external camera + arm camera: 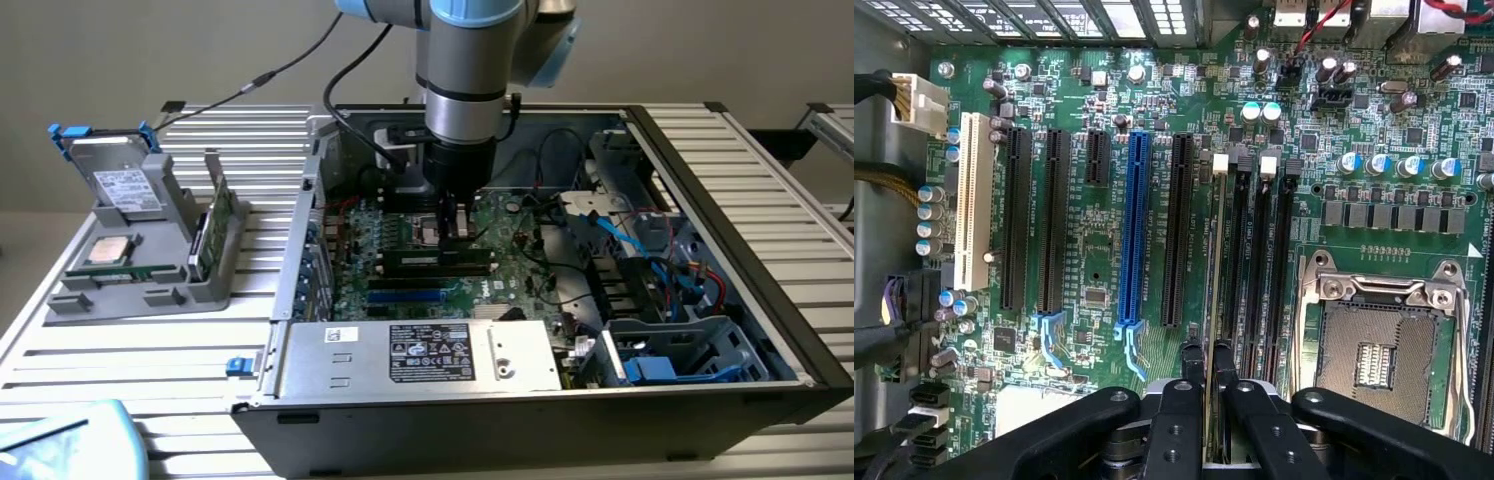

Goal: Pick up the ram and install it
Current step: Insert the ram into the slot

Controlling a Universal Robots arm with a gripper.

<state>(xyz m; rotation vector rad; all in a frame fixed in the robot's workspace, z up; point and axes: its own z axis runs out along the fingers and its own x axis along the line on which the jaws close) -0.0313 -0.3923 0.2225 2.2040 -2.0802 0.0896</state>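
Gripper point(455, 228) of the grey-and-blue arm is seen lowered into the open black metal computer case point(790, 300), over the large green motherboard point(387, 250). In the wrist view, the black fingers point(1192, 362) are closed narrowly on the long, thin ram stick point(1211, 250), seen edge-on at the slot just beside three empty black memory slots point(1264, 260).

The ram point(1210, 250) shows edge-on, held near its middle between the fingers of the gripper point(1207, 348); the arm point(467, 60) is cut off by the exterior view's upper edge
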